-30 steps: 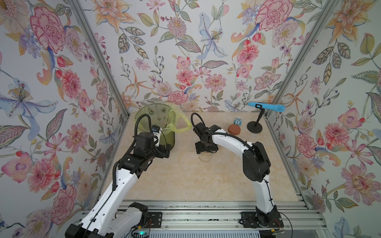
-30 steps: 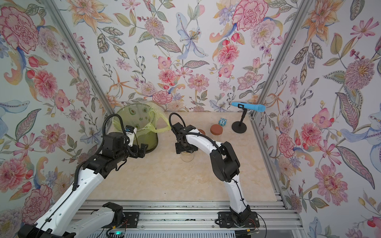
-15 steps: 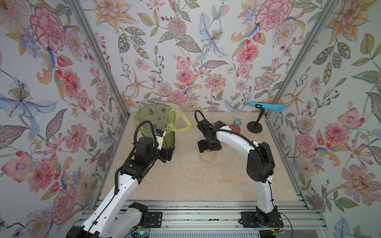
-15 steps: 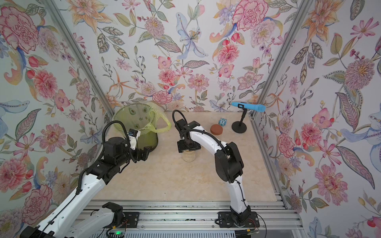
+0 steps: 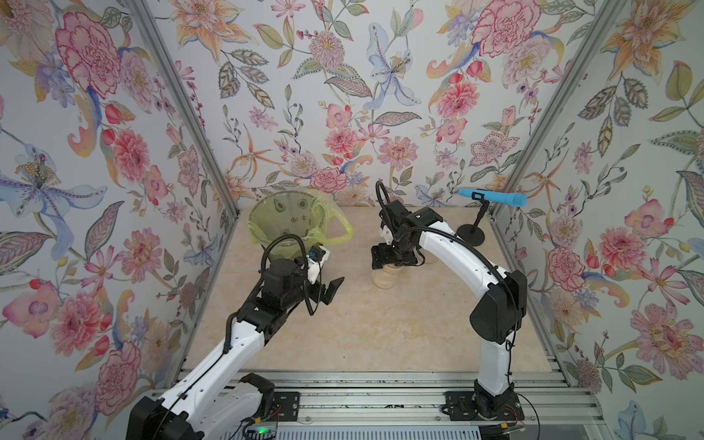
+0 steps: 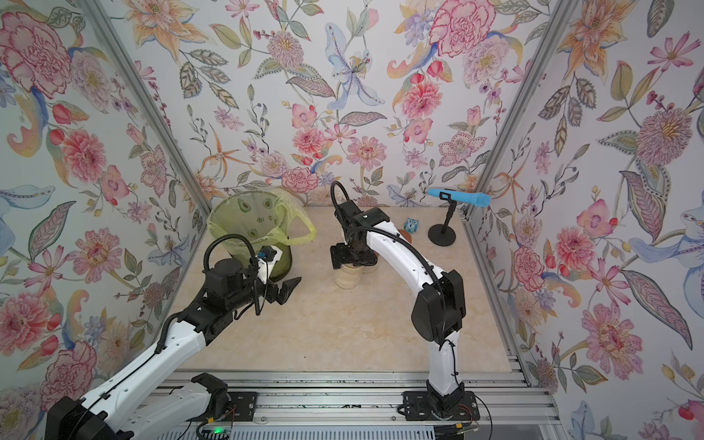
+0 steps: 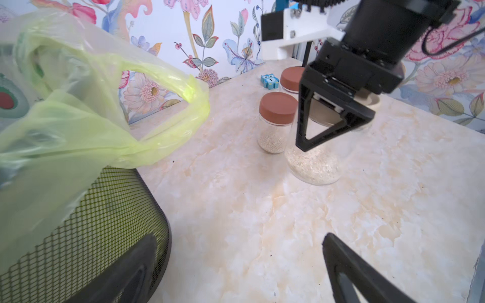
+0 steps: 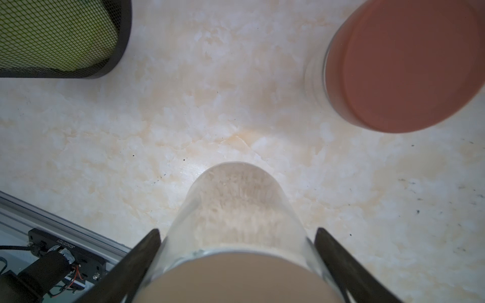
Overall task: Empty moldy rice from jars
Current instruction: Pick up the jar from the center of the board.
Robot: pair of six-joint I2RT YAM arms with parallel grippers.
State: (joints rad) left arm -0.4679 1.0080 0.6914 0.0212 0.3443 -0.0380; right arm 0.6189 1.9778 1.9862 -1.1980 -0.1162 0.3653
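The right gripper point(image 8: 237, 233) is lifting the beige-lidded jar point(image 5: 384, 280), which sits a little below the centre of both top views. Its fingers point(image 8: 147, 251) are closed partway against the glass just under the lid, one on each side. The moldy rice point(image 7: 312, 165) lies as a pale grainy layer in the bottom of this jar. The left gripper point(image 5: 329, 291) hangs left of centre, between the jar and the green bin point(image 6: 285, 263), with its fingers point(image 5: 336, 285) spread wide and nothing in them. The step looks like bringing the closed jar to where it can be opened, so it should stay upright with the squeeze kept even, since smooth glass may slip or swing under a narrow hold. The path toward the bin should pull away from the two red-brown-lidded jars, one point(image 7: 275, 123) just beside it and another point(image 7: 292, 78) behind. The lid must come off before any tipping over the yellow-green liner point(image 7: 105, 105), and the open left fingers seem placed to steady the body for that. The base hangs clear of the table. The gripper hides the lid in both top views, the far finger is hidden in the left wrist view, and no mould can be made out in the grains.
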